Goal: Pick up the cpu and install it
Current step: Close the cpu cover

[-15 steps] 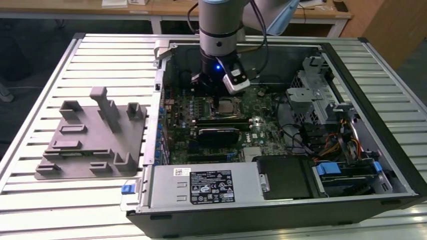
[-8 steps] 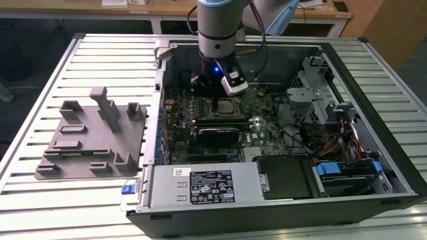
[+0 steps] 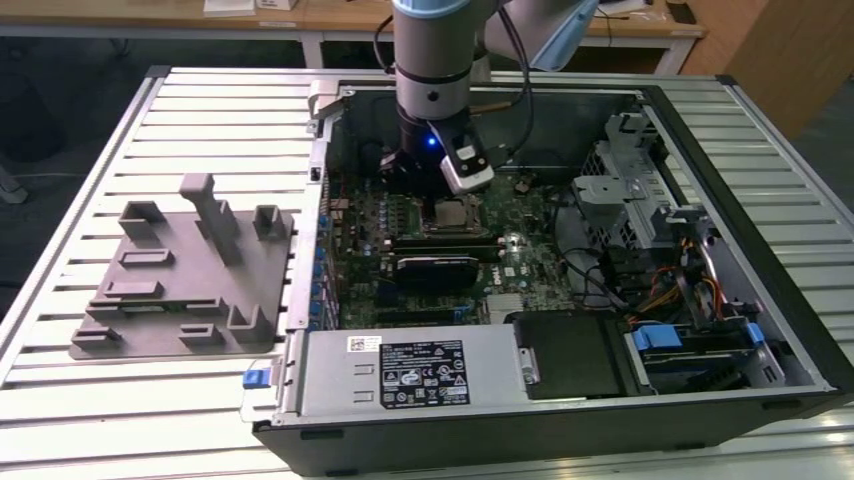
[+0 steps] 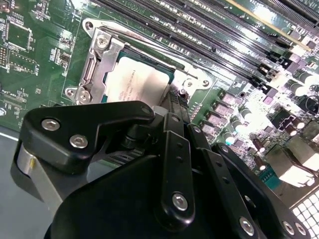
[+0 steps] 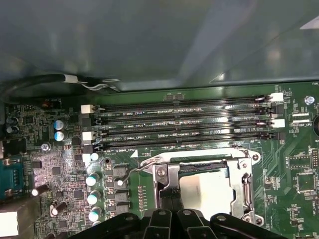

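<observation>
1. Inside an open computer case lying on a slatted table, the arm's gripper hangs low over the motherboard.
2. The cpu lies flat in its socket, silvery top plate up, with the socket's metal frame around it. The first wrist view shows the same chip beside the thin wire lever.
3. In both wrist views the gripper stands just at one edge of the cpu. It is shut on nothing, and does not grip the chip.
4. The rows of memory slots run just beyond the socket.
5. A grey plastic tray with upright blocks sits on the table outside the case, at the exterior view's left, well apart from the gripper.
</observation>
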`<state>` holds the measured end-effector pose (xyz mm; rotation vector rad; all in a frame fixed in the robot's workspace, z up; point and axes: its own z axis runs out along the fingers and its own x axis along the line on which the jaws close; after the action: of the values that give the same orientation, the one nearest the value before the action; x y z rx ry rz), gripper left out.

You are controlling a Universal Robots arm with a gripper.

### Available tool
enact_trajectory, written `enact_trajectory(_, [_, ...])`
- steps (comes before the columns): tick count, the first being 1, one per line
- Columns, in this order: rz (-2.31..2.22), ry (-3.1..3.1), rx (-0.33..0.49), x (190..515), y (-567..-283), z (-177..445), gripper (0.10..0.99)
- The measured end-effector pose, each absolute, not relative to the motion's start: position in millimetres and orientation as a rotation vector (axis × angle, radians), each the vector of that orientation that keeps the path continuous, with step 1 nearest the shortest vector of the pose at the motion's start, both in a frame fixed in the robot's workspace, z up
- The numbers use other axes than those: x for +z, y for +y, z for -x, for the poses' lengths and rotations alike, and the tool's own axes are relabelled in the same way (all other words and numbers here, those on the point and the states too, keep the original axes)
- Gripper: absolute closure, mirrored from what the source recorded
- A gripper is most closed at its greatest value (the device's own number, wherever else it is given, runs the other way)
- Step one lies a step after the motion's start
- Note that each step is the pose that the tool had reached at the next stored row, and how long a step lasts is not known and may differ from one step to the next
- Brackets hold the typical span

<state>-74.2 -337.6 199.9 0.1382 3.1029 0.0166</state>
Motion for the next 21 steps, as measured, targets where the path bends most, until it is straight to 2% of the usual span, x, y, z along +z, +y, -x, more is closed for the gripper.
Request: enact_trajectory(21, [-0.139,3.103,0.017,198.8,-337.6,64.4,0.980])
